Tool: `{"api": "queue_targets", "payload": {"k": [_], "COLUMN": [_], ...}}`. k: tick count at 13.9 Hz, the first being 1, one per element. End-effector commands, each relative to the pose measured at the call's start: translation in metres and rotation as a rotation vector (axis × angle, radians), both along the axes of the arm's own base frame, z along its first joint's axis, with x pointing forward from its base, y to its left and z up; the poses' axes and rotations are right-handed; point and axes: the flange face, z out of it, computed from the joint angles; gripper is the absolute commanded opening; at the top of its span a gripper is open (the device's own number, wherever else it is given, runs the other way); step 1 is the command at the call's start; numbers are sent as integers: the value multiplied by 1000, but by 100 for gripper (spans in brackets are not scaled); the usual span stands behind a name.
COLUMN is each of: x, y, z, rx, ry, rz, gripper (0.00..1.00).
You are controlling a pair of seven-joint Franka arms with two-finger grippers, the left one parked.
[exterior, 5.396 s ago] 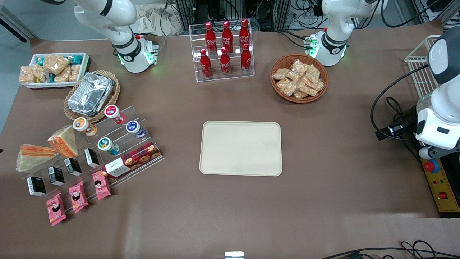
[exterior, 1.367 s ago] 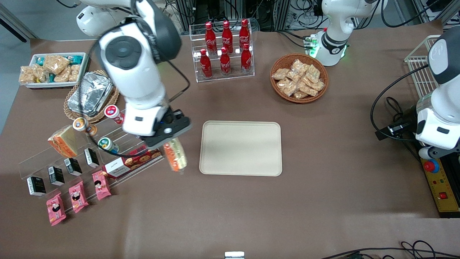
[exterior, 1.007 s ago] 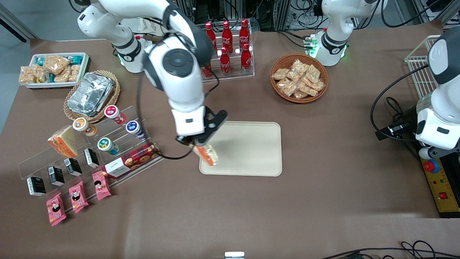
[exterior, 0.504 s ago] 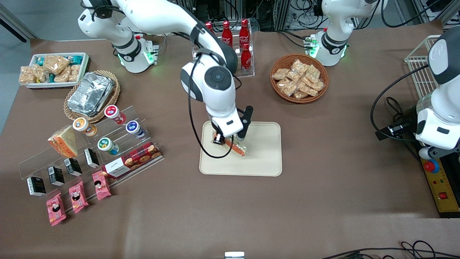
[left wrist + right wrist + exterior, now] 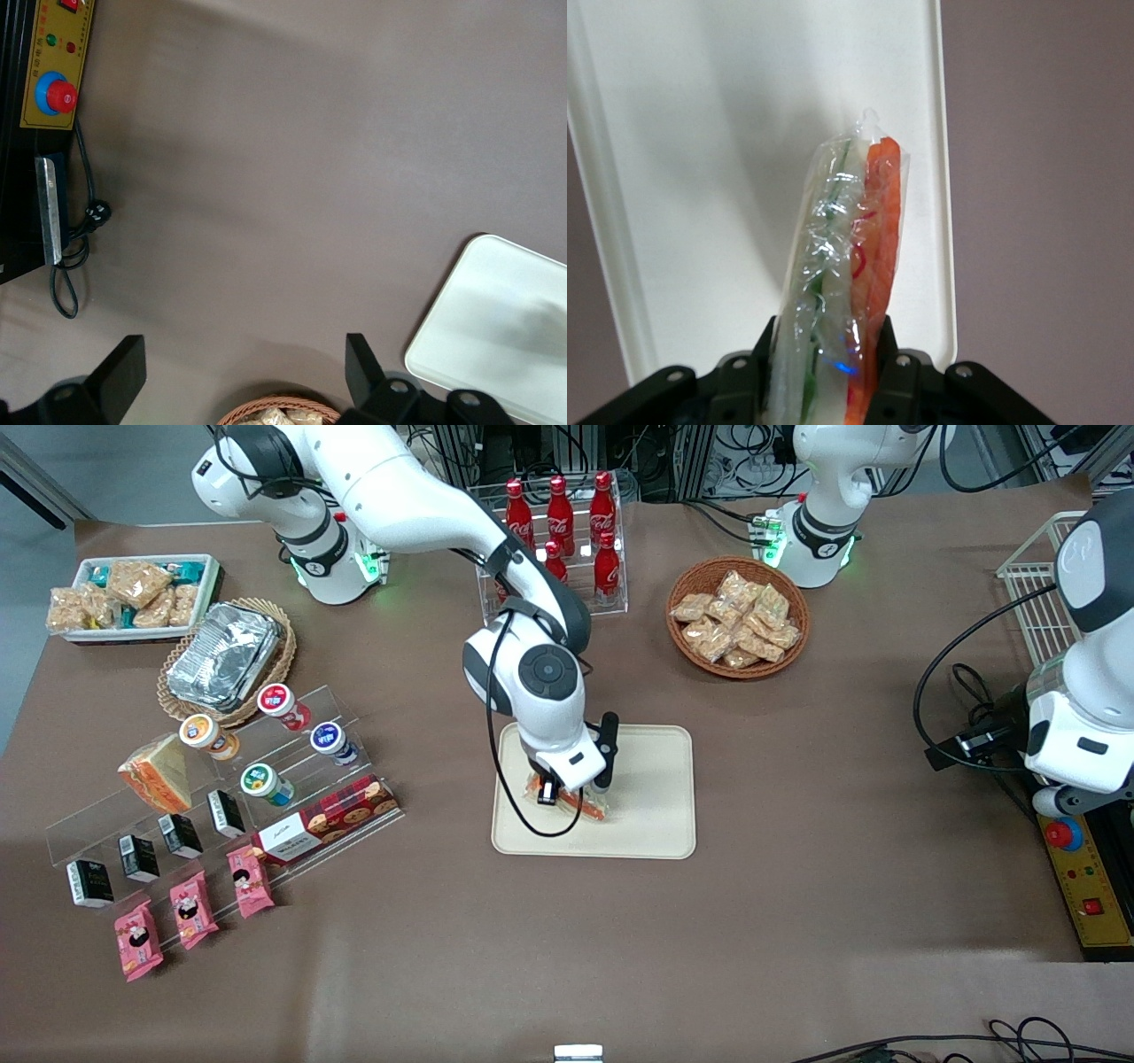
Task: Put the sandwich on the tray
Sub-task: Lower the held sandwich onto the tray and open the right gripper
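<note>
Gripper (image 5: 571, 790) fingers are clamping the slim clear-wrapped wedge sandwich (image 5: 843, 266), orange and green striped, just above the cream rectangular tray (image 5: 651, 815).

Clamping the sandwich (image 5: 850, 266), in crinkled, glossy clear plastic wrap, with the matt black gripper (image 5: 824, 359) over the tray (image 5: 656, 779). Looking smooth, matt and cream, like plastic, across that tray. Lying matt brown and faintly creased, like paper, as the table cover (image 5: 532, 957). Glinting as crumpled shiny metal in the foil container (image 5: 223, 655) toward the working arm's base. Showing rough woven wicker in the basket (image 5: 795, 602), farther from the camera than the tray. Shining clear and glossy in the acrylic rack (image 5: 496, 615), with glossy red bottles (image 5: 560, 509) inside.
</note>
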Motion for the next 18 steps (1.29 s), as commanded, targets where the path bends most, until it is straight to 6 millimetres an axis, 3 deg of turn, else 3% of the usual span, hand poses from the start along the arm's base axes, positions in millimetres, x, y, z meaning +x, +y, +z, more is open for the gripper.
{"api": "queue_targets", "payload": {"k": [1, 3, 4, 5, 8, 9, 10, 15, 18], "x": [6, 16, 15, 17, 16, 13, 11, 8, 45], "y": [-2, -18, -18, -18, -14, -10, -8, -20, -89], "z": [-7, -24, -29, -33, -36, -32, -27, 39, 76], "rx": [47, 56, 52, 52, 62, 69, 79, 189, 253], "ry": [23, 58, 59, 53, 40, 38, 48, 123, 109], "rz": [0, -47, -45, -47, -52, -54, -74, -166, -281], "gripper": [46, 52, 64, 70, 73, 93, 97, 98, 98]}}
